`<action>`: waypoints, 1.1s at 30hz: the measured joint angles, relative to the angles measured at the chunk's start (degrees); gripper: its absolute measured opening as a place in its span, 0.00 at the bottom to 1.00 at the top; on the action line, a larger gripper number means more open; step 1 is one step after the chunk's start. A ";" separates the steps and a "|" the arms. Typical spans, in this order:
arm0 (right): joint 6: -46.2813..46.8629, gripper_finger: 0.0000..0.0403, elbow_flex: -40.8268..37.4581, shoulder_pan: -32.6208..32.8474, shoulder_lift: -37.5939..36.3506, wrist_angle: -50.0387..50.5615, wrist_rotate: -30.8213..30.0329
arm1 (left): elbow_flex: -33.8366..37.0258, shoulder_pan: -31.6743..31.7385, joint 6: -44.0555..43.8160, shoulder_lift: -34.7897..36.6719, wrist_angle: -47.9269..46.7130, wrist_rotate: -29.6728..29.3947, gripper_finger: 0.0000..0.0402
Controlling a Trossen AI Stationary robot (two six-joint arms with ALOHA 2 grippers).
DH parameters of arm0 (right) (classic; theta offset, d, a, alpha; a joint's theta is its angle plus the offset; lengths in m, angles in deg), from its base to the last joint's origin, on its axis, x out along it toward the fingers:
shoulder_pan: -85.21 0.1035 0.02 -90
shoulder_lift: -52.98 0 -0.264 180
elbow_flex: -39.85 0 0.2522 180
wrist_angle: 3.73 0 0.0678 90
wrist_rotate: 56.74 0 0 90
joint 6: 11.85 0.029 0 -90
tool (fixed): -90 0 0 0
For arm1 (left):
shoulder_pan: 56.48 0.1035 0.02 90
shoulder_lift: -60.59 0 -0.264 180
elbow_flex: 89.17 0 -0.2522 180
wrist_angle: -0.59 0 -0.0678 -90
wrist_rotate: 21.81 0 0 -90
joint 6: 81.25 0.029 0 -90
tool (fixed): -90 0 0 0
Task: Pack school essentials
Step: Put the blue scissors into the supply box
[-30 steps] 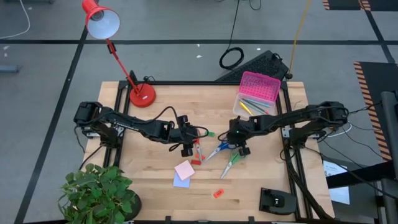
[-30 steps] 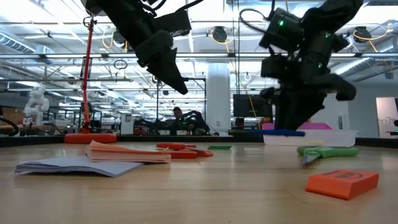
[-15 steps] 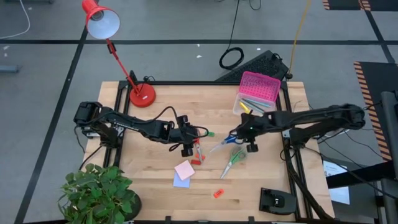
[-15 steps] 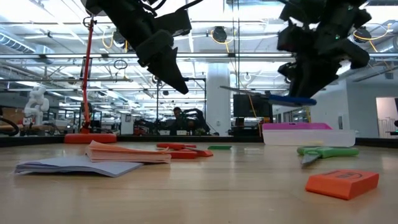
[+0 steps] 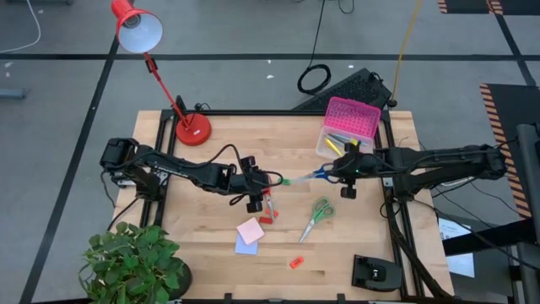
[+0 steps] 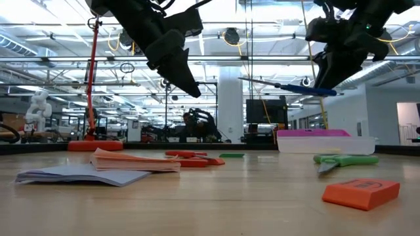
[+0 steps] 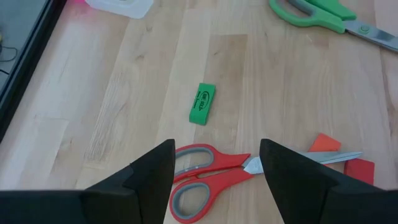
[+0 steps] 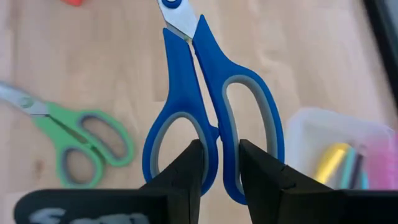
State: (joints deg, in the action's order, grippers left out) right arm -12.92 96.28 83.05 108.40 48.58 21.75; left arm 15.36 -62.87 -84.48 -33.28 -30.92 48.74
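Note:
My right gripper point(image 5: 339, 172) is shut on the blue scissors point(image 5: 316, 176) and holds them in the air left of the clear box with the pink lid point(image 5: 348, 128). Their blades point toward the table's left. My left gripper point(image 7: 216, 149) hovers open above the red scissors point(image 7: 208, 178), which lie flat on the wood beside a green eraser point(image 7: 202, 103). Green scissors point(image 5: 318, 215) lie flat near the middle. Pink and lavender sticky pads point(image 5: 249, 234) and an orange eraser point(image 5: 295, 263) lie nearer the front edge. My right gripper pinches the blue scissors where the two handle loops meet point(image 8: 213, 142), one finger point(image 8: 189, 163) over each loop's opening. The fingers come from the table's right, along the scissors. The scissors are lifted clear of the table point(image 6: 289, 86), almost level, blades closed.
A red desk lamp point(image 5: 192, 128) stands at the far left of the table. A potted plant point(image 5: 135, 266) sits at the near left corner and a small black device point(image 5: 375, 272) at the near right. Pens lie inside the clear box point(image 8: 339, 158).
My right gripper has risen with the blue scissors, lifting them clear of the table, and has carried them toward the far right, nearer the clear box. The scissors stay roughly level, blades pointing left.

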 joint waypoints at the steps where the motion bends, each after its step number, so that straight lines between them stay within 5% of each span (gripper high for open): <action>1: 0.51 0.20 0.00 -0.01 -0.41 0.21 -1.01 | 0.00 0.00 0.02 0.00 0.06 0.00 0.59; 16: 3.22 0.20 0.00 -4.27 -3.93 3.26 -10.75 | 0.00 0.00 0.02 0.00 0.65 0.00 0.59; 33: 2.30 0.20 -1.29 -23.50 -4.10 6.26 -12.83 | 0.00 0.00 -0.07 0.02 1.36 0.00 0.59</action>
State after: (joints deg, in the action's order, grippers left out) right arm -10.62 94.99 59.56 104.30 54.84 8.92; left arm 15.36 -62.87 -84.54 -33.26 -29.56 48.74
